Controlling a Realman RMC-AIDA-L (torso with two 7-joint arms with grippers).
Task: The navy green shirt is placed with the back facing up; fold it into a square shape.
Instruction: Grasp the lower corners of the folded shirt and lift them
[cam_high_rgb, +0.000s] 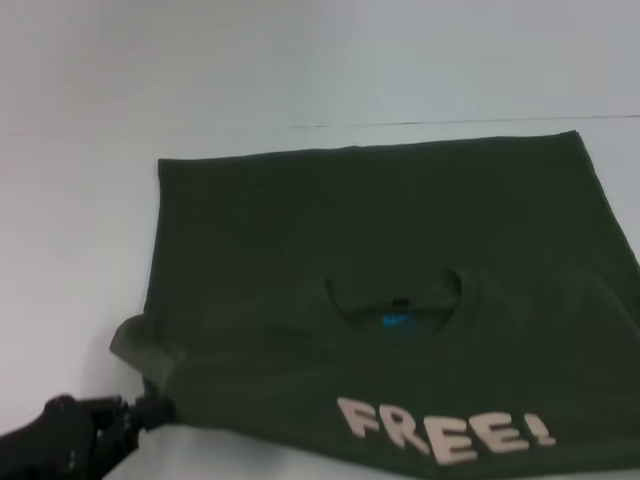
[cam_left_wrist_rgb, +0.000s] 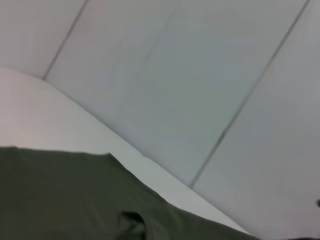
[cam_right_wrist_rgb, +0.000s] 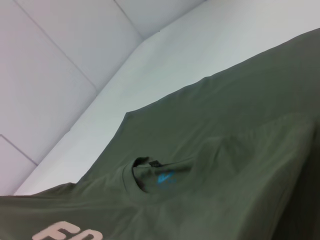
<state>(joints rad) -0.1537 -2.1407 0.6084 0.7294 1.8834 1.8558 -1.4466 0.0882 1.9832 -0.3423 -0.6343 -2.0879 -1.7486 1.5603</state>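
- We see a white table filling the head view, with a thin dark seam line running across its far part, beyond the shirt.
- The shirt, dark olive green, lies spread on the table with its near part held up off it, and covers the middle and right of the head view; its near portion has been folded up so that the neckline sits mid-cloth.
- We note the far hem of the shirt lies straight, nearly parallel to the table's seam, while the shirt's right side runs out of the head view.
- The pale lettering "FREE!" shows on the near part of the shirt, below the neckline.
- The left sleeve bunches up at the shirt's near left corner, slightly raised off the table.
- The left gripper, black, sits at the shirt's near left corner, just under that sleeve, its fingers closed on the cloth edge, pinching the fabric.
- The neckline opens as a dark curve at the shirt's centre, also visible in the right wrist view.
- A small blue label sits inside the neckline.
- The right gripper does not appear in any view.
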